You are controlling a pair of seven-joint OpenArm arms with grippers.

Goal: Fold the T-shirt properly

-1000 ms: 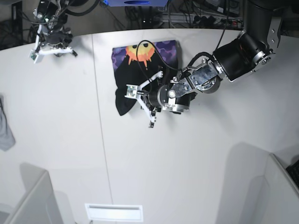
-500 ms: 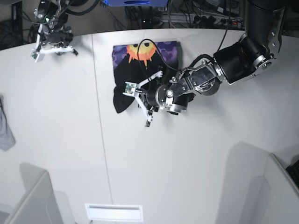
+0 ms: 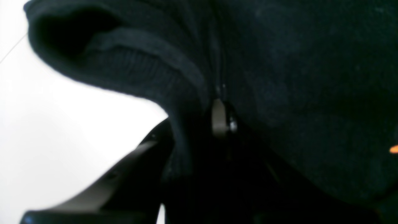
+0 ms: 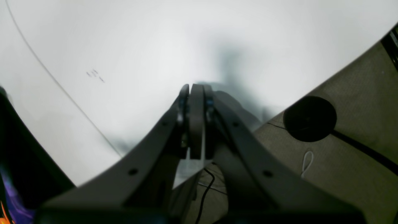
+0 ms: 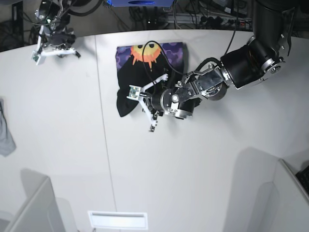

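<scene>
The T-shirt [image 5: 145, 67] lies bunched at the back of the white table [image 5: 193, 169], black with an orange sun on purple along its far edge. My left gripper [image 5: 144, 102] is at its near edge, shut on a fold of the black cloth. In the left wrist view, black T-shirt cloth [image 3: 279, 77] fills most of the frame and wraps a fingertip [image 3: 219, 118]. My right gripper [image 5: 55, 48] hovers at the table's far left corner, away from the shirt. Its fingers [image 4: 194, 102] are pressed together on nothing, and a corner of the T-shirt [image 4: 12, 174] shows at the left.
A small grey cloth [image 5: 5, 130] lies at the table's left edge. A seam [image 5: 104, 121] runs down the tabletop. Light panels stand at the near left [image 5: 34, 208] and near right [image 5: 289, 193], with a white slot [image 5: 117, 220] between. Cables lie behind the table.
My left gripper has shifted a little to the left with the shirt's near edge in it, bunching the black cloth. The right arm has stayed put.
</scene>
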